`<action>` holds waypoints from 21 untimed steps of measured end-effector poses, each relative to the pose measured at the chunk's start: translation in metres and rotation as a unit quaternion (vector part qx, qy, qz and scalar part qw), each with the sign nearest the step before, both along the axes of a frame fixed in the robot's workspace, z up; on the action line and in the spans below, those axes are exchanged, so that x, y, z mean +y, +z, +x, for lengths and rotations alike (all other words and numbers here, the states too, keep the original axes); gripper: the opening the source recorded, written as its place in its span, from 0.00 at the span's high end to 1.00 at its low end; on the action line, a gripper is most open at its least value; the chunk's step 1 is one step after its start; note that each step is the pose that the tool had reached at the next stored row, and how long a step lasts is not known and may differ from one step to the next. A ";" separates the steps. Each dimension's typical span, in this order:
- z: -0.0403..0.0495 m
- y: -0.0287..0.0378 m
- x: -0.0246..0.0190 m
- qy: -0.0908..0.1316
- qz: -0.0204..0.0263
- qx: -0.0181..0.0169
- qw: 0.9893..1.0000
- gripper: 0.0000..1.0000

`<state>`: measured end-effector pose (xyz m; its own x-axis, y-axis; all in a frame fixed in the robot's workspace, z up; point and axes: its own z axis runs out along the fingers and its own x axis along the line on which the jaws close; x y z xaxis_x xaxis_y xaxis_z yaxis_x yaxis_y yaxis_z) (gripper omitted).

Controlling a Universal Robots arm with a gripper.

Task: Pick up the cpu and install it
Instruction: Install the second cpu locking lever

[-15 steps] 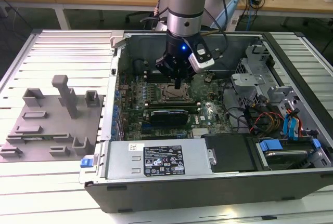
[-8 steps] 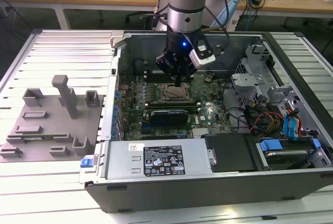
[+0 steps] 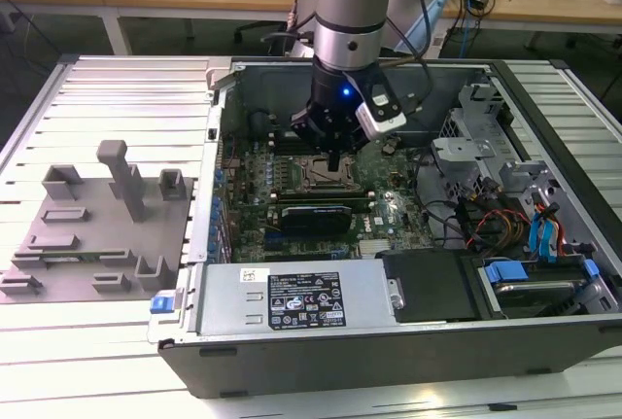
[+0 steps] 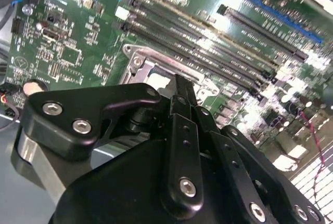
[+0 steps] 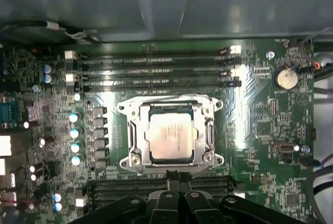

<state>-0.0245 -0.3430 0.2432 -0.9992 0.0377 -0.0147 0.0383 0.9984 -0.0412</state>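
Already | shiny silver-grey square cpu sat inside metal socket frame, apparently seated for installation | black gripper hovered just beside, fingers pressed together, holding nothing.

The small, flat, square cpu with its shiny silver-grey metal top and thin paler rim lay level and square inside the metal socket frame on the green motherboard, between the memory-slot rows.

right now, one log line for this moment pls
stage: cpu seated in socket frame on motherboard | hand: shut, empty, beside socket | case: open
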 end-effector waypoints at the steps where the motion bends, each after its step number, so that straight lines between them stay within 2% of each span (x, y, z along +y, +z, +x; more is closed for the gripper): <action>1: 0.0000 0.0000 -0.0060 0.000 0.000 0.000 1.000 0.89; 2: 0.0000 0.0000 -0.0090 0.000 0.000 0.000 1.000 0.89; 4: -0.0004 -0.0001 -0.0121 0.000 0.000 0.000 1.000 0.89; 5: -0.0024 -0.0005 -0.0149 0.000 0.006 0.000 1.000 0.89; 7: -0.0066 -0.0016 -0.0173 0.001 0.016 0.000 1.000 0.89; 9: -0.0098 -0.0028 -0.0184 0.001 0.023 0.000 1.000 0.89; 14: -0.0127 -0.0041 -0.0185 0.001 0.025 0.000 1.000 0.89; 17: -0.0208 -0.0083 -0.0189 0.001 0.031 0.000 1.000 0.89; 21: -0.0265 -0.0112 -0.0197 0.001 0.038 0.000 0.999 0.89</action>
